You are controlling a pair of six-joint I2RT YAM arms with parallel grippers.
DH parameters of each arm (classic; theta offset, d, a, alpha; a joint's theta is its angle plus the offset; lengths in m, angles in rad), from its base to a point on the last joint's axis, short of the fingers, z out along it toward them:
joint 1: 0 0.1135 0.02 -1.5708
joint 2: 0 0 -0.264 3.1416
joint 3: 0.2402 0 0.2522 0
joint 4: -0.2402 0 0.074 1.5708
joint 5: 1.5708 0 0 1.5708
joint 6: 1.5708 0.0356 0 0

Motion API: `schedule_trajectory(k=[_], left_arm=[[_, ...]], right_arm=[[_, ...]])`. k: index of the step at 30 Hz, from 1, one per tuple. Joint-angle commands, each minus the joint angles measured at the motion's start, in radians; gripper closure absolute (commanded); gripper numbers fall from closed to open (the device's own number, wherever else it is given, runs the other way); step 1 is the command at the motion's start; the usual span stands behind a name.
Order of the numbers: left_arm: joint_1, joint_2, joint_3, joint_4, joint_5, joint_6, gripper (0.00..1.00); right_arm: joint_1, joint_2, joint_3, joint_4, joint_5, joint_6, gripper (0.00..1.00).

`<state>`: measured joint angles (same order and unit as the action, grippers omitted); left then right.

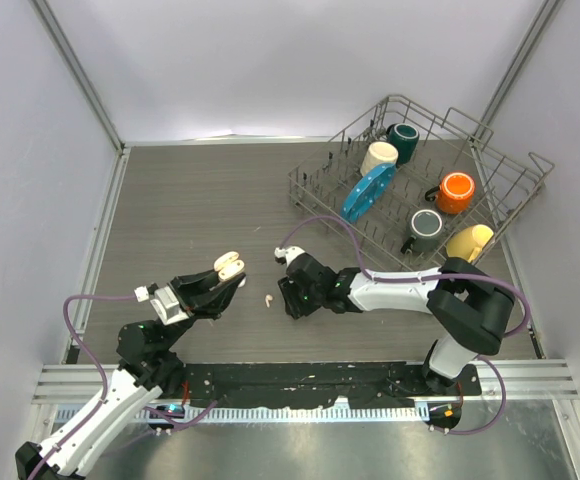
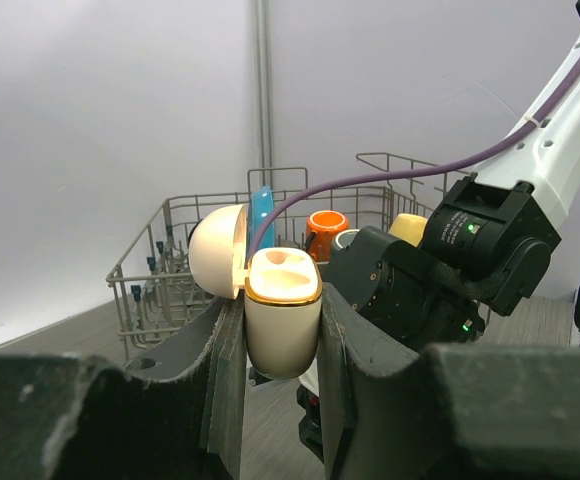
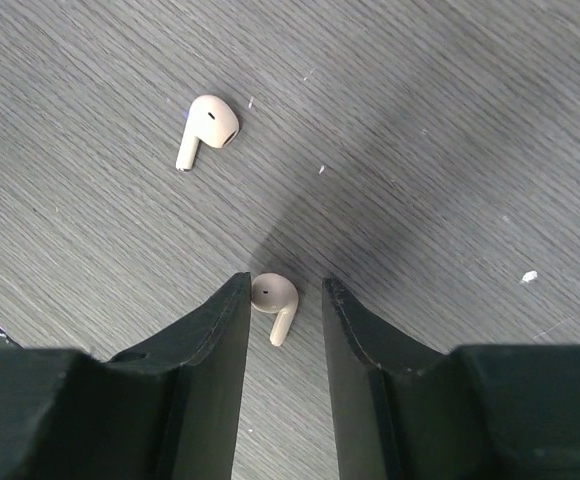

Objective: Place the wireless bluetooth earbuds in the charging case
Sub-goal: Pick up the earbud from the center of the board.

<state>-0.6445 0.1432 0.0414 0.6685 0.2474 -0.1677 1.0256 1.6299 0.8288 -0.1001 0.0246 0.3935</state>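
My left gripper [image 1: 226, 281] is shut on a cream charging case [image 1: 230, 266] with a gold rim and holds it above the table with its lid open. In the left wrist view the case [image 2: 282, 318] sits upright between the fingers [image 2: 365, 350], lid [image 2: 217, 250] swung back to the left. My right gripper [image 3: 285, 287] is open and low over the table, and a pale peach earbud [image 3: 274, 301] lies between its jaws, close to the left one. A second pale earbud [image 3: 207, 128] lies loose beyond; it also shows in the top view [image 1: 268, 299], left of the right gripper [image 1: 289, 301].
A wire dish rack [image 1: 500, 190] with several mugs and a blue plate stands at the back right. It also shows in the left wrist view [image 2: 160, 270], behind the right arm [image 2: 450, 270]. The two grippers are close together at the table's front middle.
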Motion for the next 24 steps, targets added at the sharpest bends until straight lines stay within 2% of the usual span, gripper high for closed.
schedule_trajectory(k=[1, 10, 17, 24], left_arm=[[-0.003, 0.001, -0.037, 0.046, -0.016, 0.004, 1.0], [-0.003, -0.007, -0.035, 0.037, -0.02, -0.001, 1.0], [-0.003, -0.01, -0.035, 0.037, -0.026, -0.003, 1.0], [-0.003, -0.01, -0.035, 0.036, -0.026, -0.007, 1.0]], right_arm=[[0.011, 0.011, 0.043, -0.001, 0.014, -0.015, 0.61], [0.013, 0.015, 0.043, -0.019, 0.069, 0.018, 0.66], [0.013, 0.01, 0.03, -0.02, 0.153, 0.117, 0.68], [0.014, -0.002, 0.004, 0.02, 0.15, 0.174, 0.61]])
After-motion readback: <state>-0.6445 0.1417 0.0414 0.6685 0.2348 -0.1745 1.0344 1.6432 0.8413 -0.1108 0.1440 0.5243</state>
